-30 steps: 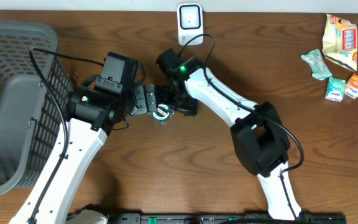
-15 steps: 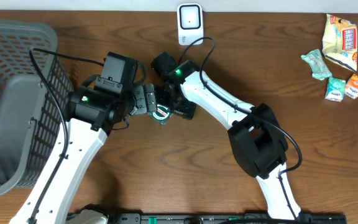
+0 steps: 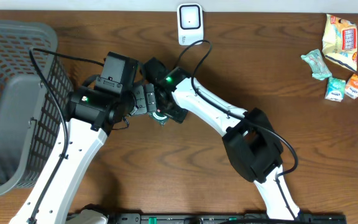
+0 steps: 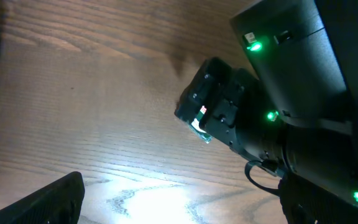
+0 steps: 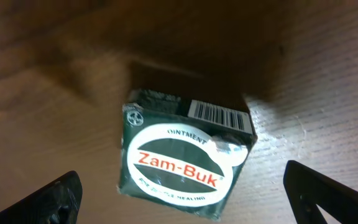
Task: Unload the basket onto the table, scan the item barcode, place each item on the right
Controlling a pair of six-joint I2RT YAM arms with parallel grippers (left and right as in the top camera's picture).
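Since a second ago the right arm has swung left, bringing its wrist nearer the left arm; the left arm has not shifted. The right gripper (image 5: 188,198) is spread wide and holds nothing. Its fingers frame the Zam-Buk box (image 5: 185,162), which lies flat on the table (image 3: 278,74) beneath it, label up. That stance looks meant for straddling the box to lift it. The left gripper (image 3: 149,101) is well above it, equally wide and empty.

Only the right wrist view shows the barcode (image 5: 219,116) — it sits on a side face, so the box likely needs tilting towards the scanner (image 3: 190,23), which stands well apart at the far edge. The overhead view alone shows that gap, and more than an edge of the basket (image 3: 17,37) at the left. The left wrist view gives merely a sliver of box under the right gripper.
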